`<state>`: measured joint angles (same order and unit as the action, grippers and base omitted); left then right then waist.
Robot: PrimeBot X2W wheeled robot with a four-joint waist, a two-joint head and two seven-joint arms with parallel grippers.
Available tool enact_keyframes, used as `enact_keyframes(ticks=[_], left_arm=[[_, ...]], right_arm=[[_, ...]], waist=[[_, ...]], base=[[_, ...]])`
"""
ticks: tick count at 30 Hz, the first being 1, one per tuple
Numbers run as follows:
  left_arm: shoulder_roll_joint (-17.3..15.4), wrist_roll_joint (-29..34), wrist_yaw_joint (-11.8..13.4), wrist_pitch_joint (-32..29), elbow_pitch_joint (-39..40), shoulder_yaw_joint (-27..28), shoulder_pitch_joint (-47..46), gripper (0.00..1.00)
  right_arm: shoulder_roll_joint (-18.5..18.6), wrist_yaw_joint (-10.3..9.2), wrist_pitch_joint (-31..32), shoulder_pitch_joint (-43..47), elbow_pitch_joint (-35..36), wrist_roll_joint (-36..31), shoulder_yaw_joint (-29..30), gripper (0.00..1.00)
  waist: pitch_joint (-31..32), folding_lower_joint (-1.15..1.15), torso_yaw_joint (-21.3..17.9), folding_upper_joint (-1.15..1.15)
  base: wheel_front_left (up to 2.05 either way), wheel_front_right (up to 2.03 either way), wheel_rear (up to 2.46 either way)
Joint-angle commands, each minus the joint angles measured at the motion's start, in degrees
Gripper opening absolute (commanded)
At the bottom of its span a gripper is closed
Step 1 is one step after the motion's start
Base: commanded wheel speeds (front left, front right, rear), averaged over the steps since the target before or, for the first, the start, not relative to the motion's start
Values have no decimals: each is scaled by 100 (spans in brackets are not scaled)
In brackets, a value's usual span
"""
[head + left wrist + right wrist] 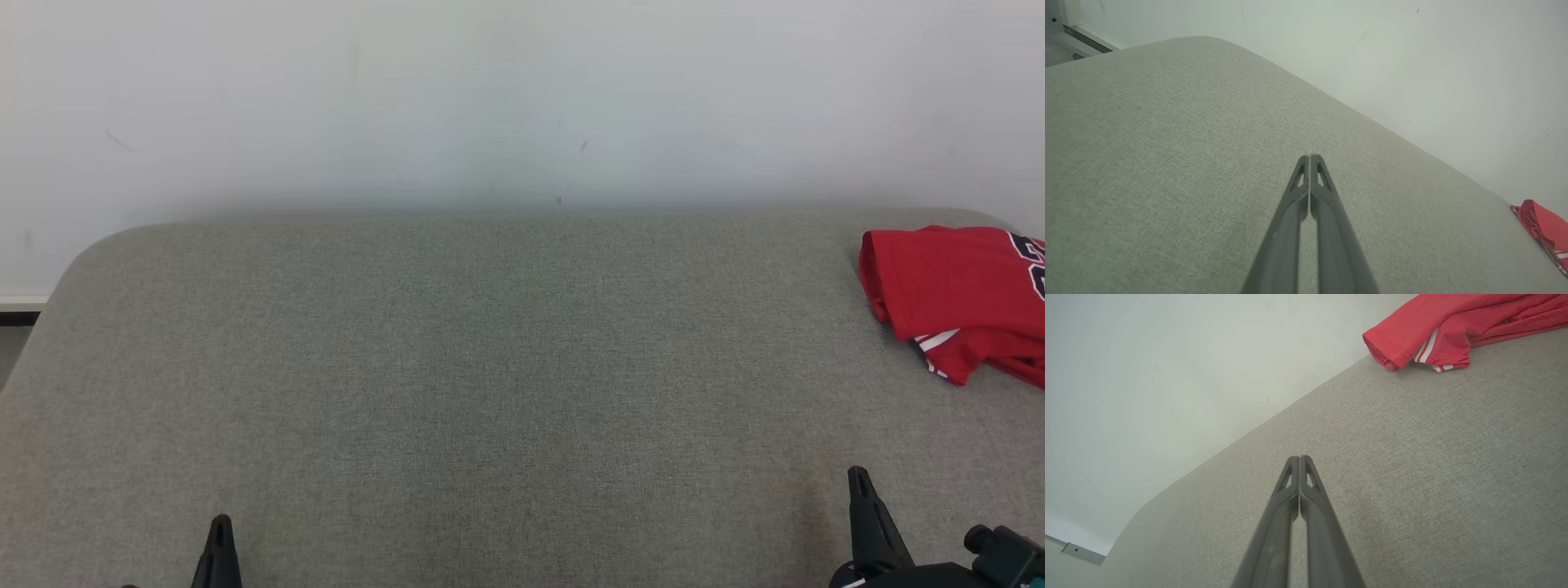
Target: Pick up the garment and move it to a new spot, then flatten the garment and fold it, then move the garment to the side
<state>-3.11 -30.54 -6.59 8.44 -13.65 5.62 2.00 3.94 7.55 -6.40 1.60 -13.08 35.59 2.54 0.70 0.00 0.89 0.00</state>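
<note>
We can read nothing for certain. On the red garment (955, 286), at about three o'clock in the head view, we see dark characters (1030, 253) edged in white. They are large and rounded, like parts of numerals, but the picture's edge cuts them off, so we cannot tell which they are.
</note>
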Motion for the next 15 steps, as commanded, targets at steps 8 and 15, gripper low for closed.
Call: enact_keyframes(ticks=[8, 15], left_arm=[[-10, -890, -39, -197, 73, 21, -235, 0], [-7, -1474, -48, -338, 63, 30, -308, 0]], right_arm=[[-10, -3, 183, -226, 51, 814, 76, 0], [-21, -4, 304, -290, 38, 1346, 112, 0]], waist=[[-7, 0, -7, 0], [-13, 0, -14, 0]], base=[[0, 0, 0], [0, 0, 0]])
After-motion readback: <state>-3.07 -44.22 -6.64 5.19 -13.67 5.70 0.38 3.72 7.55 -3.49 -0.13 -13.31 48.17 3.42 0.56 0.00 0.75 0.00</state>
